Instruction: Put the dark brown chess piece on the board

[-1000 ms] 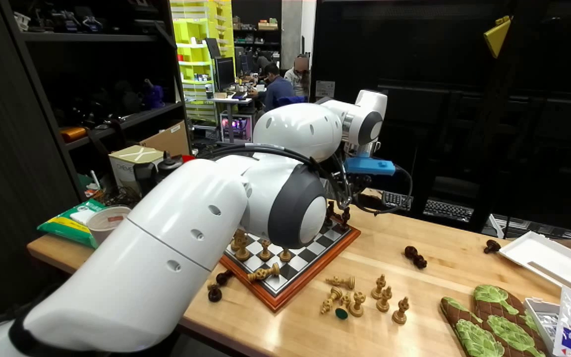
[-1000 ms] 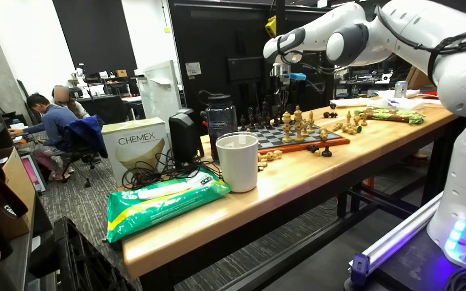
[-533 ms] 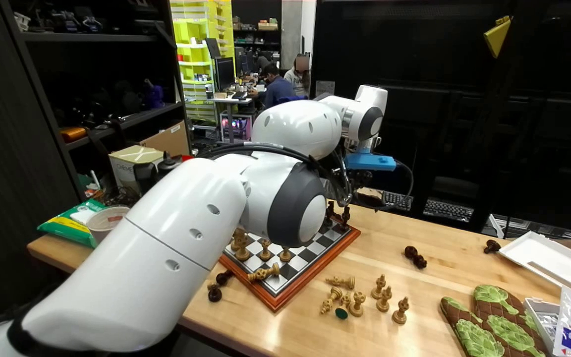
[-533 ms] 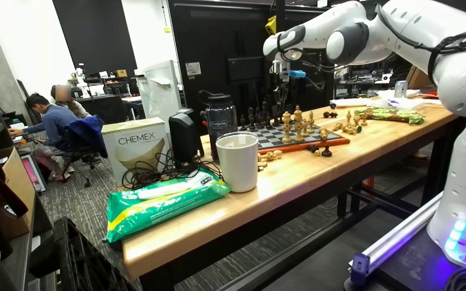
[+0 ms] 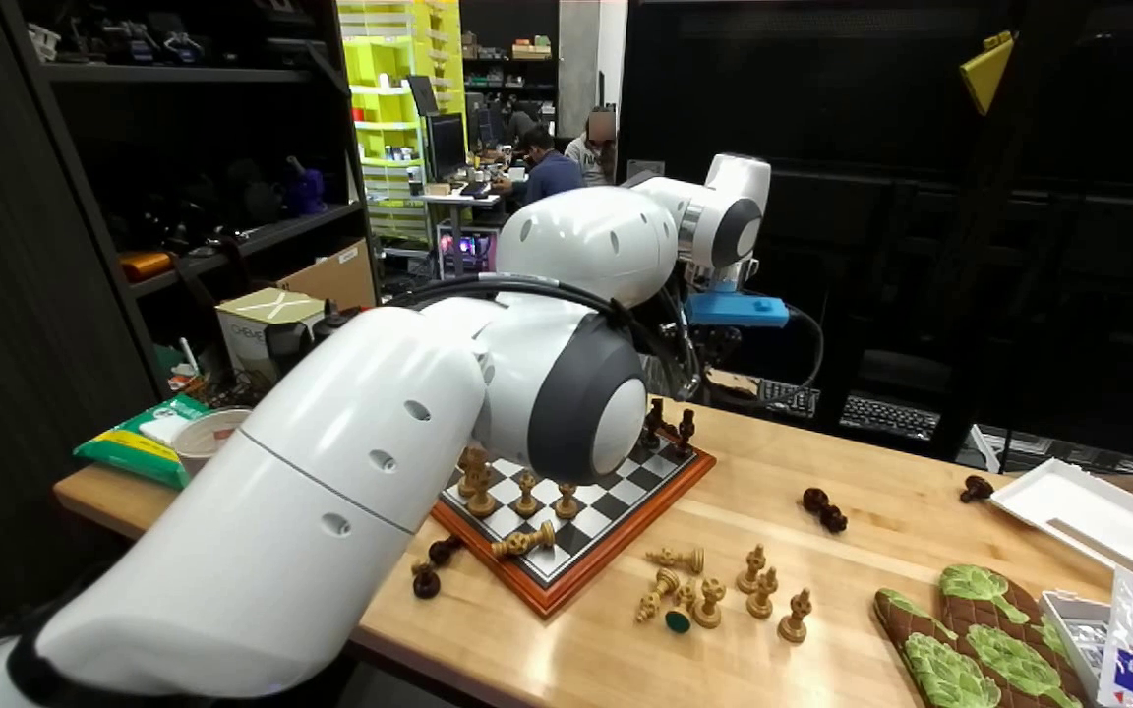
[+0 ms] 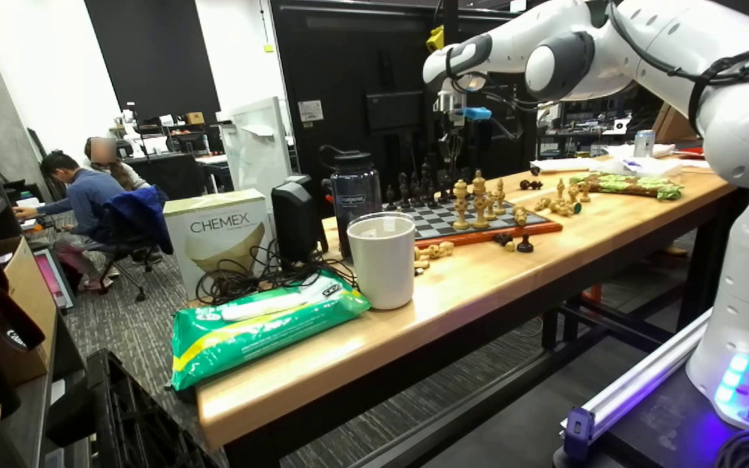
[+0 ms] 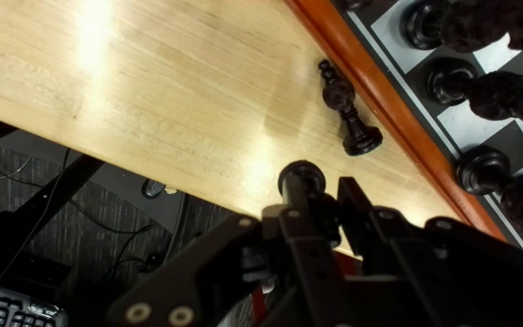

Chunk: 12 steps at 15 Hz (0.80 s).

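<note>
My gripper (image 7: 319,185) is closed around a dark brown chess piece (image 7: 303,169) held above the table. The piece's round base shows past the fingertips and its head sits back between the fingers; the left finger hides part of it. The gripper also shows at the far side of the table in both exterior views (image 5: 689,383) (image 6: 452,156), where the piece is too dark to make out. The board (image 7: 404,131) lies to the gripper's right in the wrist view; it also shows in both exterior views (image 5: 630,529) (image 6: 534,229). Several dark brown pieces stand along its near edge in the wrist view.
Another dark brown piece (image 7: 339,97) lies on the table against the board's frame. Light brown pieces (image 5: 481,492) stand on the board and others (image 5: 709,602) lie beside it. A dark bottle (image 6: 355,195) and white mug (image 6: 382,266) stand near the board. A quilted mitt (image 5: 994,644) lies on the table.
The arm and gripper have risen a little over the last second. The board and the pieces on and beside it have not visibly moved.
</note>
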Tool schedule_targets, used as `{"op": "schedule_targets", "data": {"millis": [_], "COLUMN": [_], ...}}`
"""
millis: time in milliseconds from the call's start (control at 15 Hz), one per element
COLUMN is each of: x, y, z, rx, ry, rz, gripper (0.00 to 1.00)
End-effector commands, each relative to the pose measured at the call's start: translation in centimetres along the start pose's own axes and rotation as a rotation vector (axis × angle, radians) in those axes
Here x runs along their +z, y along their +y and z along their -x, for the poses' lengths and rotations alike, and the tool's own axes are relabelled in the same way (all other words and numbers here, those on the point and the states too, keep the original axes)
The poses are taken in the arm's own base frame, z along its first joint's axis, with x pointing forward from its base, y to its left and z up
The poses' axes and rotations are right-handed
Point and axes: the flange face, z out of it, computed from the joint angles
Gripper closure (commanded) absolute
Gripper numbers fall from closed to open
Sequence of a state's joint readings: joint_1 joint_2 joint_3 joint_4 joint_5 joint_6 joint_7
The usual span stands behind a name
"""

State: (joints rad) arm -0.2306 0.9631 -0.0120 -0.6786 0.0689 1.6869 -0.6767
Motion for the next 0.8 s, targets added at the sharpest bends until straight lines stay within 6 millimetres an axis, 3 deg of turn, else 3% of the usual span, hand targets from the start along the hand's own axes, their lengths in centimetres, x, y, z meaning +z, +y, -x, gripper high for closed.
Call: {"op": "schedule_targets", "data": {"millis": [0,333,733], "x": [-1.5,-2.2,-5.0], "y": [-0.5,-0.7,-1.3], "z": [0.0,-0.1,0.3], "rx": [0.002,0.007,0.041], "ry": [0.002,0.006,-0.007], "rz": [0.018,0.033,0.069], "gripper": [0.94,0.94,0.94]}}
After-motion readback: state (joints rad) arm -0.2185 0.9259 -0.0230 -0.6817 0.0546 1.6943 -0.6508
